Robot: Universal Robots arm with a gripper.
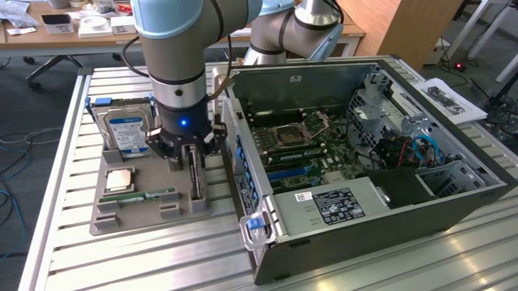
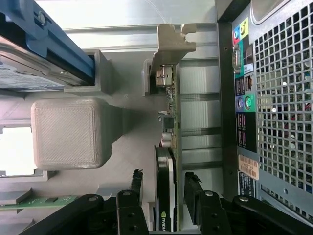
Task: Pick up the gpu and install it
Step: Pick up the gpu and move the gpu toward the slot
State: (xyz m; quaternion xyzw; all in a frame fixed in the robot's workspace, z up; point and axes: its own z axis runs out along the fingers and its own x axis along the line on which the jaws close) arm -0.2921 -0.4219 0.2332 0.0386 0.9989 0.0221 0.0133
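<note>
Closest to the wrist camera are my two black fingers [image 2: 128,205], one on each side of the gpu [image 2: 166,205]. My gripper [image 2: 165,175] is open part-way. The jaws straddle the card with a thin gap showing on each side, so I judge that I am not holding anything.

The gpu stands upright on its long edge in a slot of the grey parts tray [image 1: 121,221]. Its black cooler sits between my fingers, and the bare green board runs away from me to the silvery end bracket [image 2: 171,44].

In the exterior view, my gripper [image 1: 191,156] hangs straight down over the gpu [image 1: 195,179]. The tray lies on a slatted metal table [image 1: 121,260], just beside the open computer case [image 1: 364,200]. A hard drive [image 1: 125,130] with a blue label stands in the tray on the exterior view's left. A slim green memory stick [image 1: 150,196] stands on its long edge nearer the tray's front.

I judge the card to be light, stiff and fragile, with small parts along the bare board and contacts along one edge. The best place to hold it looks like the two flat faces at the cooler, where the body is thickest. That keeps my fingers off the bracket and the bare circuitry. The smooth cooler could slip, so the squeeze should be firm but not hard.
</note>
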